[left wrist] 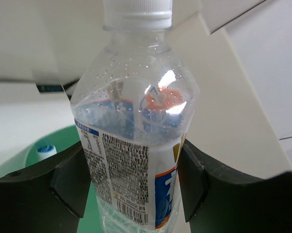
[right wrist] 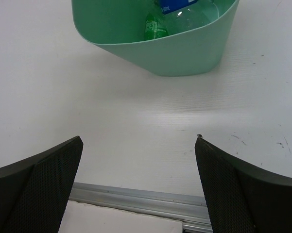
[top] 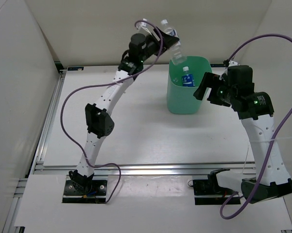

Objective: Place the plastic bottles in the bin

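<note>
Left pincer (left wrist: 131, 179) clamps one clear white-labelled plastic bottle (left wrist: 136, 97) over mint-green plastic bin (top: 187, 104); inside: one green bottle (right wrist: 154, 26), one blue-labelled bottle (top: 187, 79). Right pincer (right wrist: 138, 184) released.

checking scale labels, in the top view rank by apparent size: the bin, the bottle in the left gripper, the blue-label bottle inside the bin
1. bin
2. held bottle; it is higher, nearer the camera, so maybe flattered
3. blue-label bottle, only partly visible inside the bin

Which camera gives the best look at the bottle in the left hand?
Left wrist: the bottle fills the frame, held in the left hand, with cap and label sharp. The top view shows it small, tilted over the bin. The right wrist view misses it.
</note>
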`<state>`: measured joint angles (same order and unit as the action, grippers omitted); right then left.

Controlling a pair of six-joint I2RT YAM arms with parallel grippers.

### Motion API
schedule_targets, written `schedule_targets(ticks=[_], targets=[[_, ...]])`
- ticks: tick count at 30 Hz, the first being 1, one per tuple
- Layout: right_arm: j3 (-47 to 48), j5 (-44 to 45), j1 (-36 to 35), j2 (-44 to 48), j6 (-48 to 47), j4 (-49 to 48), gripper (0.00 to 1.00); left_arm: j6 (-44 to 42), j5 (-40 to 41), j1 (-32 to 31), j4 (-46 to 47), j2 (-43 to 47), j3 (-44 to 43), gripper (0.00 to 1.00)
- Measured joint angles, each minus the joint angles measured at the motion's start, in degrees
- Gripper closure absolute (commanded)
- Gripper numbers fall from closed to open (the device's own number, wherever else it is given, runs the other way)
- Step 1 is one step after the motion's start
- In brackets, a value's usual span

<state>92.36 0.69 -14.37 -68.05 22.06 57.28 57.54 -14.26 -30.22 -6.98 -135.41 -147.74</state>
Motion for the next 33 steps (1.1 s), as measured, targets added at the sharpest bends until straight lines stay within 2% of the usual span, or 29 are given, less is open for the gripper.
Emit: schedule_targets(ticks=[3,4,5,7,12,19,22,25,29,33], targets=[[0.00,0.31,0.00,0.13,0.00,0.00,0.00,0.44,0.37,-2.40,0.83,-2.91,1.01,0.22],[0.00,0.42,0.00,0.22,0.00,0.02,0.00,0.48,0.37,-3.23,0.83,-3.58,1.79,0.19],[0.00,0.44,0.00,0.33,0.02,0.04,0.00,0.33,0.37,-3.78,0.79,-3.96,2.36,0.09],[0.00,0.46,0.00,0.61,0.02,0.04,0.00,-0.09,0.33,-4.98,0.59,-4.04,4.15,0.00],[0.00,0.44,0.00,1.16,0.02,0.04,0.00,-2.97,0.70,-6.14,2.08,-1.92,8.04,0.00],[0.00,0.68,0.00,1.42,0.00,0.04,0.00,-8.50,2.54,-4.26,1.27,8.59,23.85,0.00],[-0.28,1.09,0.00,1.64,0.13,-0.07,0.00,-10.97,4.48,-2.47,0.37,17.25,34.91,0.00],[-0.92,1.68,0.00,1.77,0.37,-0.07,0.00,-13.46,8.02,-0.37,-1.62,29.64,49.92,0.00],[-2.29,0.55,0.00,1.81,0.46,-0.15,0.00,-17.03,14.99,1.86,-3.23,47.36,69.05,0.00],[-3.13,-0.07,0.00,1.42,0.46,-0.13,0.00,-20.22,24.13,1.51,-5.53,64.81,84.43,0.00]])
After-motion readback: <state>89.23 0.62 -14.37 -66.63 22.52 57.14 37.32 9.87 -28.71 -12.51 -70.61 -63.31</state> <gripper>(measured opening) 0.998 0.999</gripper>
